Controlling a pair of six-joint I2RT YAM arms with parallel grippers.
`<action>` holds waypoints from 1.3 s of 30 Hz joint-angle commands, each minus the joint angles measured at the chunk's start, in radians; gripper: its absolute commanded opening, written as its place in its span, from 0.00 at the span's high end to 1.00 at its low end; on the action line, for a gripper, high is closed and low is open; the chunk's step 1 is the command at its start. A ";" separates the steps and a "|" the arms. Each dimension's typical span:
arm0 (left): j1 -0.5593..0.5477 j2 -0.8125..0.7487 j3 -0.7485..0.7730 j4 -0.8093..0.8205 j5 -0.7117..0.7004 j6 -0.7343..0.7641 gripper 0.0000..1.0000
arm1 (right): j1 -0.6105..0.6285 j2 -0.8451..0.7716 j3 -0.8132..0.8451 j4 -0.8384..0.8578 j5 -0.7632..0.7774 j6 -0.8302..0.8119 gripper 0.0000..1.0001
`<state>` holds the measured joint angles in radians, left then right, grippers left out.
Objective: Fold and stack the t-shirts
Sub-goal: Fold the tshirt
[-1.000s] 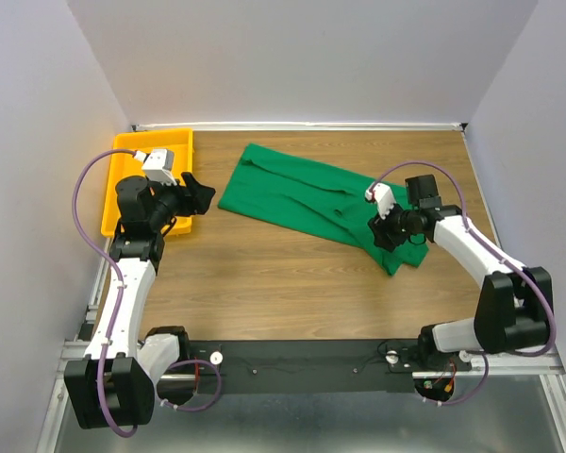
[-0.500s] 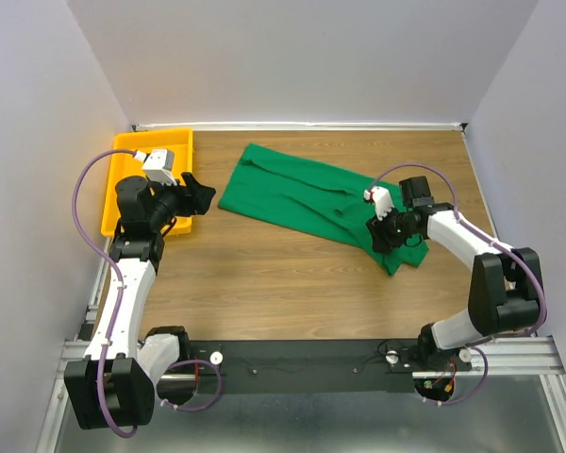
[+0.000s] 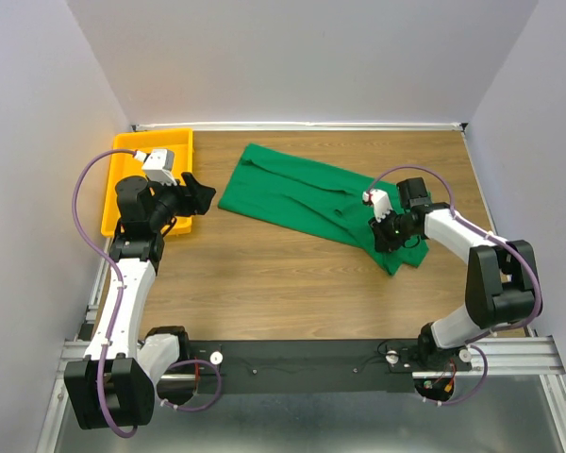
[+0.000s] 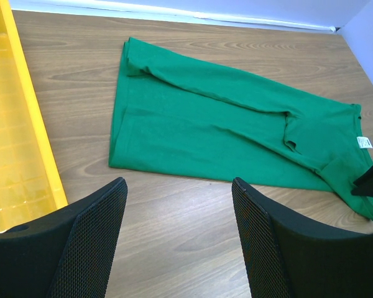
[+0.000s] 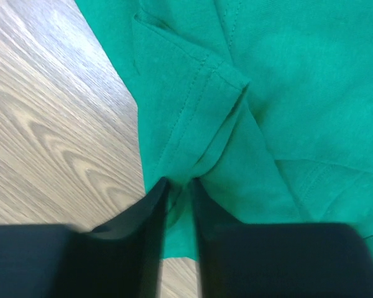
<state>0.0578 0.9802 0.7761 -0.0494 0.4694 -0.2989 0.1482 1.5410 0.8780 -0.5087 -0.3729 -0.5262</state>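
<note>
Lying on the table [image 3: 264, 274], the green t-shirt [image 3: 292, 193] is pinched by the right gripper [image 5: 177, 186]; the left gripper [image 4: 177, 186] is held spread.

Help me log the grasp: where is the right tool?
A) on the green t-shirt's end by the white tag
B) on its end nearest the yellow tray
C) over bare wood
A: the right tool pinches a fold of the green t-shirt near the white tag.
</note>
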 commanded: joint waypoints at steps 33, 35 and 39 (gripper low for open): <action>0.000 -0.003 -0.003 0.011 0.034 0.010 0.24 | -0.007 0.108 0.302 0.016 0.104 0.028 0.99; 0.000 -0.003 -0.003 0.010 0.035 0.010 0.24 | -0.007 0.145 0.343 0.019 0.115 0.031 0.99; 0.000 -0.002 -0.003 0.010 0.035 0.012 0.24 | -0.007 0.203 0.395 0.042 0.158 0.037 1.00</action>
<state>0.0578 0.9806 0.7761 -0.0486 0.4706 -0.2989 0.1482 1.6905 1.2167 -0.4931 -0.2779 -0.5083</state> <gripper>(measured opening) 0.762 0.007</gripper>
